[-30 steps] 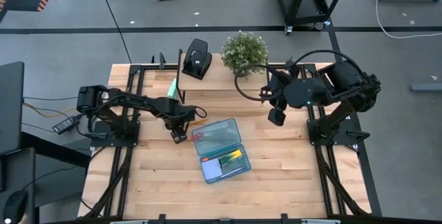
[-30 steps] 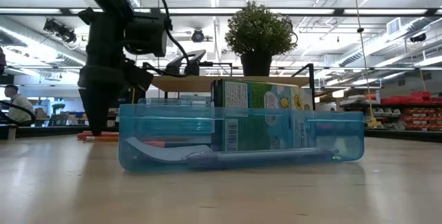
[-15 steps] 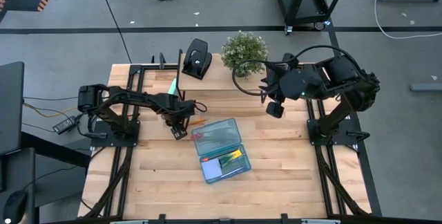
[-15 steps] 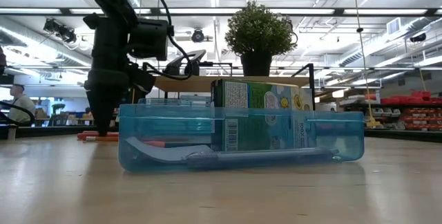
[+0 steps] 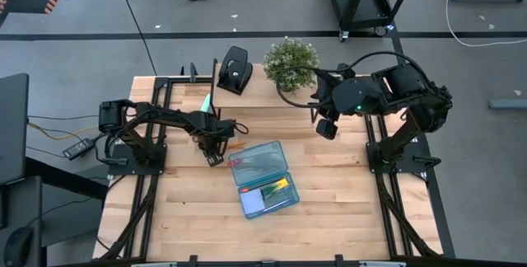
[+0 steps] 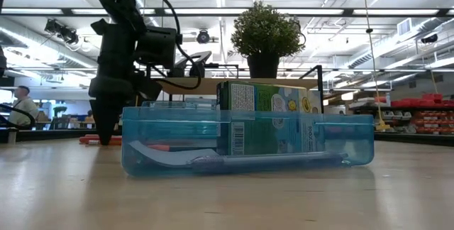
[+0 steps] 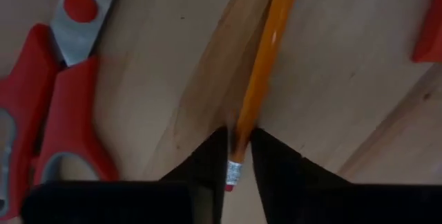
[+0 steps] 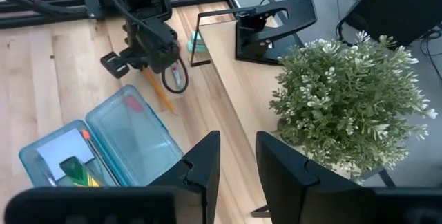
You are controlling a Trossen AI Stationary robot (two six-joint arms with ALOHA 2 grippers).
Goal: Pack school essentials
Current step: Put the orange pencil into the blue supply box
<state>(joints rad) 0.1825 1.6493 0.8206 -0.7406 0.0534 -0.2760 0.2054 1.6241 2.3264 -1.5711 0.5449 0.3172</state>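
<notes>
l gripper (image 7: 238, 158) pinching slim orange pencil (image 7: 266, 58) | red-handled scissors (image 7: 59, 106) at 9 o'clock, smooth plastic | r gripper (image 8: 238, 156) parted, raised by plant (image 8: 349, 92)

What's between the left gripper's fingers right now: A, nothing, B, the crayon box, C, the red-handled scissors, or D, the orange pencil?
D: in the left wrist view the left gripper has its fingers on either side of the orange pencil near its eraser end, while the red-handled scissors lie apart beside it.
</notes>
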